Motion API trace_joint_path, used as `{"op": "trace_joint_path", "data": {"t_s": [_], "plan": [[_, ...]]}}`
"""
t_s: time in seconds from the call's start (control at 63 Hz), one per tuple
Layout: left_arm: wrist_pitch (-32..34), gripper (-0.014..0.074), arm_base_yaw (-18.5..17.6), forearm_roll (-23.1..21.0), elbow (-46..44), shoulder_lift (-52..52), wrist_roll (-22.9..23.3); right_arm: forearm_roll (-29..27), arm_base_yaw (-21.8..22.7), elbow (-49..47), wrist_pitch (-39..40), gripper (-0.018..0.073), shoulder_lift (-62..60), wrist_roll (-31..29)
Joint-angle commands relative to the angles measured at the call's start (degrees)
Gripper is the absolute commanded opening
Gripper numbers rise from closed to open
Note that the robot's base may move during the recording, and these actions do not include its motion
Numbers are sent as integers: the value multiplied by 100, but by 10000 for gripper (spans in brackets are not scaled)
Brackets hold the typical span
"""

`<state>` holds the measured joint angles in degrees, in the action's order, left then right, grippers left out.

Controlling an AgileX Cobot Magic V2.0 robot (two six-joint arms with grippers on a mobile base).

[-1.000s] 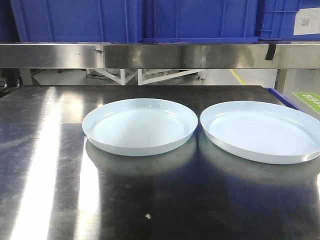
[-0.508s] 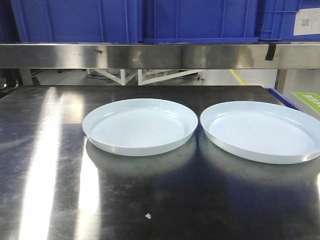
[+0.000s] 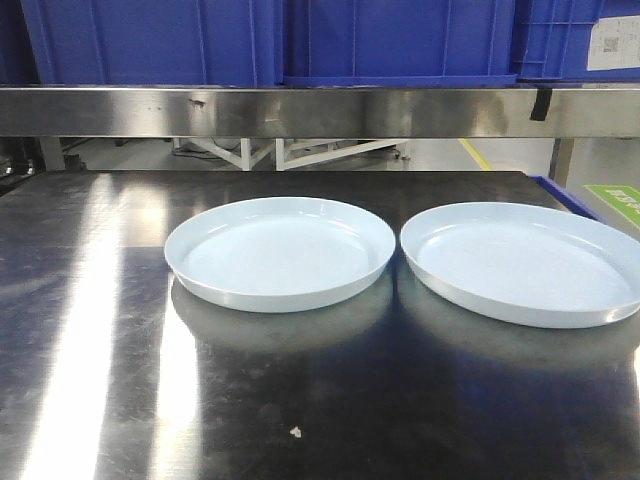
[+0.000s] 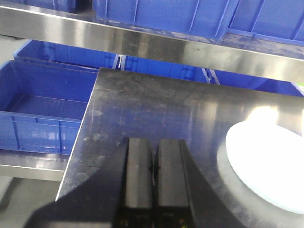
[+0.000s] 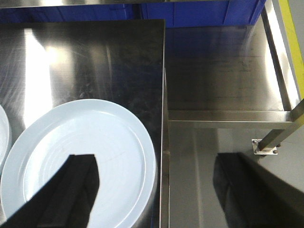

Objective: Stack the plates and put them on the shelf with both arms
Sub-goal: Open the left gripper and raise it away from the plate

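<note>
The left gripper (image 4: 153, 145) was closed with nothing in it, its two dark fingers (image 4: 139, 175) pressed flat together, above the bare steel table (image 4: 142, 109) near that table's left edge. The left plate (image 4: 266, 166) lay on the table off to its right, clear of the fingers. The right gripper (image 5: 156, 161) was spread wide open and held nothing. In the right wrist view one finger (image 5: 71, 190) showed in front of the right plate (image 5: 114, 142), while the other appeared past the table's right edge; whether either touched anything could not be told. In the front view both plates rested flat and side by side on the table (image 3: 100, 350), the left plate (image 3: 280, 255) and right plate (image 3: 520, 262) with rims nearly meeting, neither stacked. Behind and above them ran the shelf (image 3: 300, 108), carrying blue crates (image 3: 150, 40). A small pale speck (image 3: 295, 432) lay on the table near the front.
</note>
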<state>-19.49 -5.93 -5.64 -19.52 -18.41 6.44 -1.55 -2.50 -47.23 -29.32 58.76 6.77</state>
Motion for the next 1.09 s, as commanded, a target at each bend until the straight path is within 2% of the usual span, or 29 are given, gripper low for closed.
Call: {"op": "trace_joint_path", "data": {"t_s": [0.0, 0.159, 0.254, 0.301, 0.413, 0.476, 0.619, 0.698, 0.746, 0.825, 0.92, 1.079], "plan": [[527, 92, 1, 85, -167, -34, 51, 5, 44, -209, 379, 605, -67, -34], [563, 92, 1, 95, -167, -34, 51, 5, 44, -209, 380, 582, -67, -34], [563, 92, 1, 95, -167, -34, 51, 5, 44, -209, 340, 485, -67, -34], [563, 92, 1, 95, -167, -34, 51, 5, 44, -209, 292, 384, -67, -34], [563, 92, 1, 95, -167, -34, 51, 5, 44, -209, 76, 25, -67, -34], [563, 92, 1, 95, -167, -34, 51, 5, 44, -209, 56, 94, -60, -34], [563, 92, 1, 95, -167, -34, 51, -1, 44, -209, -45, 98, -59, -34], [563, 92, 1, 95, -167, -34, 51, -27, 37, -209, -223, 135, -59, -34], [563, 92, 1, 95, -167, -34, 51, -42, 37, -209, -340, 209, -59, -34], [563, 92, 1, 95, -167, -34, 51, -56, 37, -209, -417, 400, -59, -34], [563, 92, 1, 95, -167, -34, 51, -56, 37, -209, -417, 571, -42, -34], [563, 92, 1, 95, -167, -34, 51, -56, 37, -209, -412, 590, 146, -34]]}}
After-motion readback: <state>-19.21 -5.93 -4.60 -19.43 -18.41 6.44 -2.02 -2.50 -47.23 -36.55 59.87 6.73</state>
